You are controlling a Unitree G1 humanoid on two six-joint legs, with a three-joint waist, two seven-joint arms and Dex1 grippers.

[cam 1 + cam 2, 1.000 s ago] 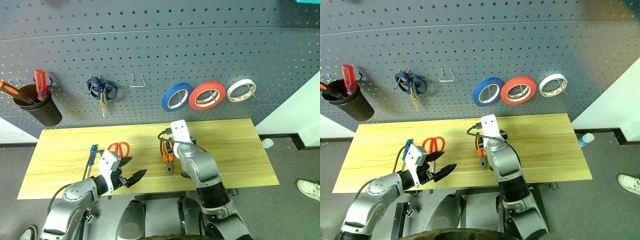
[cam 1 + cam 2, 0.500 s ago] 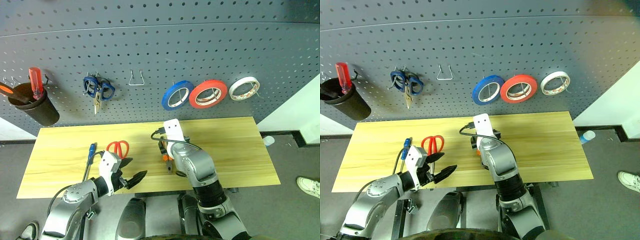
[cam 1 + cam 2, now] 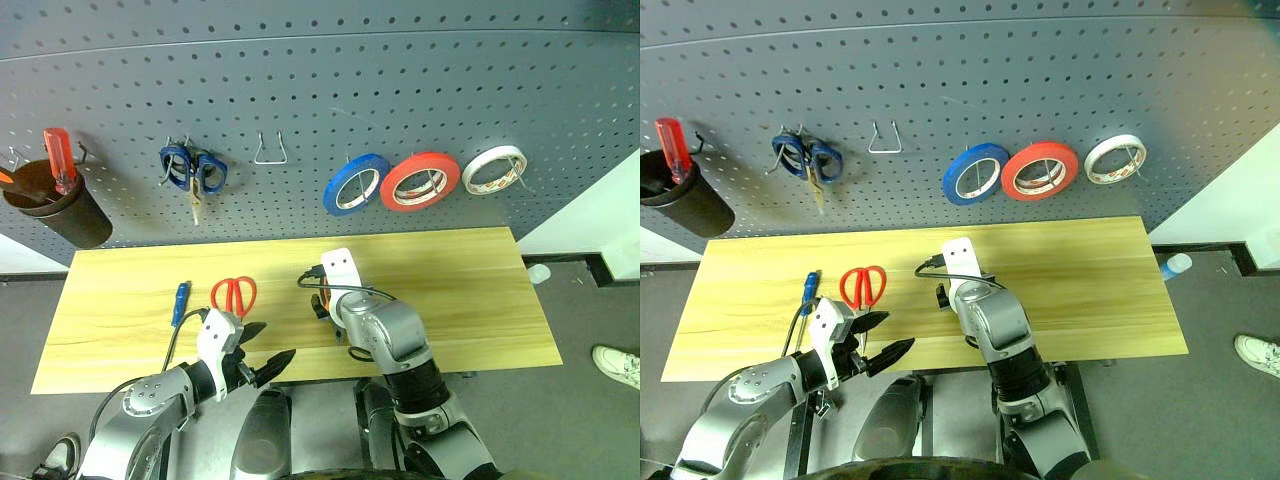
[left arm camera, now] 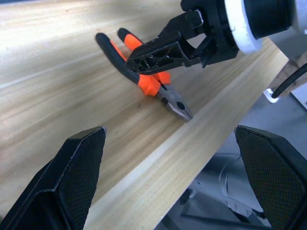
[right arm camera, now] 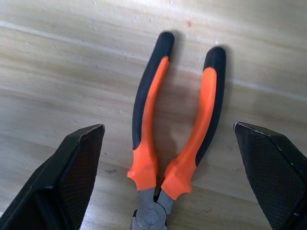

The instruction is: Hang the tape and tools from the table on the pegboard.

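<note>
Our right gripper (image 5: 165, 139) tips down over the pliers (image 5: 175, 139) on the counter (image 3: 470, 290), jaws wide open, holding nothing. Our left gripper (image 3: 262, 352) hangs open and empty by the counter's near edge.

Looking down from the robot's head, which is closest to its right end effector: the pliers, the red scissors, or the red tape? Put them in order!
1. The pliers, on the table right under the open right end effector.
2. The red scissors, on the table further to its left.
3. The red tape, hanging up on the pegboard.
</note>
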